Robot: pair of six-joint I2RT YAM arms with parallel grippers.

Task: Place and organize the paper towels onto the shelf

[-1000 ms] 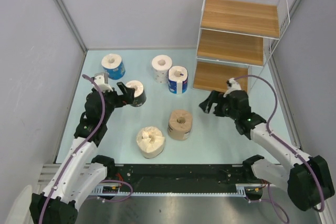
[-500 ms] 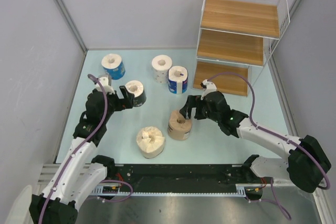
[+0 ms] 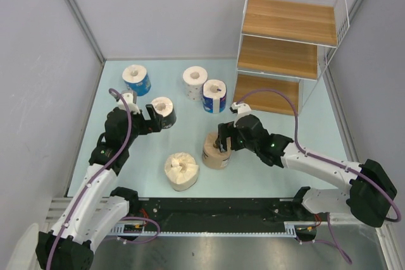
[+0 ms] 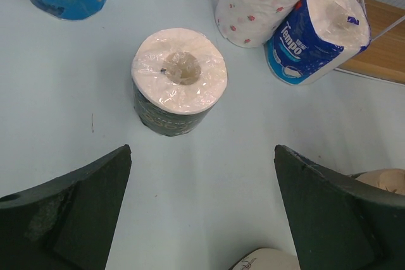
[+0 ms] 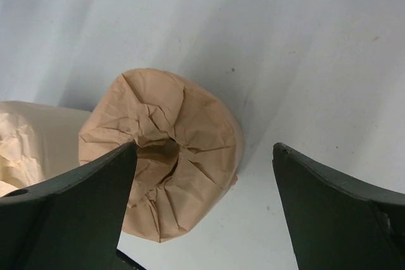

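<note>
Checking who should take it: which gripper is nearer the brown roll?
Right. The right gripper hangs open directly over the brown roll; the left gripper is well off to the left, facing the dark roll.

Top camera overlooks the table (image 3: 253, 178) from behind; wrist cameras look down closely

Six paper towels (image 3: 181, 170) and one three-tier shelf (image 3: 288, 23).

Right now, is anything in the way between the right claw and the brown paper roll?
No, nothing visible. The open right gripper hangs just over the tan-brown roll; the cream roll sits beside it, not between.
</note>
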